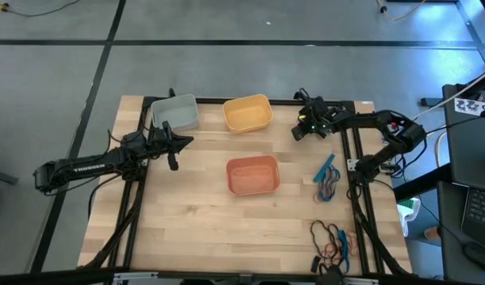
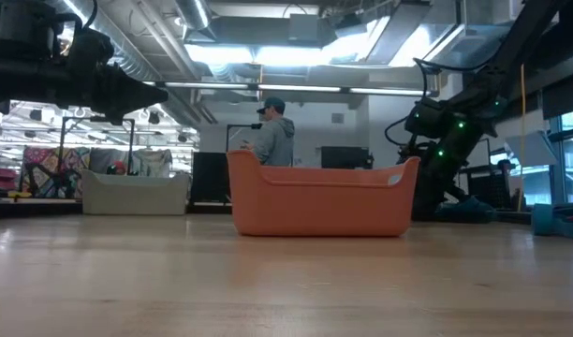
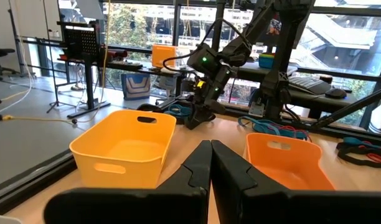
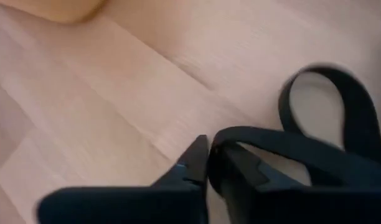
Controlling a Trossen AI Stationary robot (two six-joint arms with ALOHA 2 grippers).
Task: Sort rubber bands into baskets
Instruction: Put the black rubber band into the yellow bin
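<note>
Right now the right gripper (image 4: 207,157) pinches a black rubber band (image 4: 327,124) — left gripper (image 3: 210,163) idle.

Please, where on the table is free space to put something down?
The near-left table, in front of the red basket, is bare. The strip between the left gripper and that basket is also free. Crowded: rubber bands along the right edge and near-right corner.

bright ceiling glare, blurred right wrist close-up
</note>
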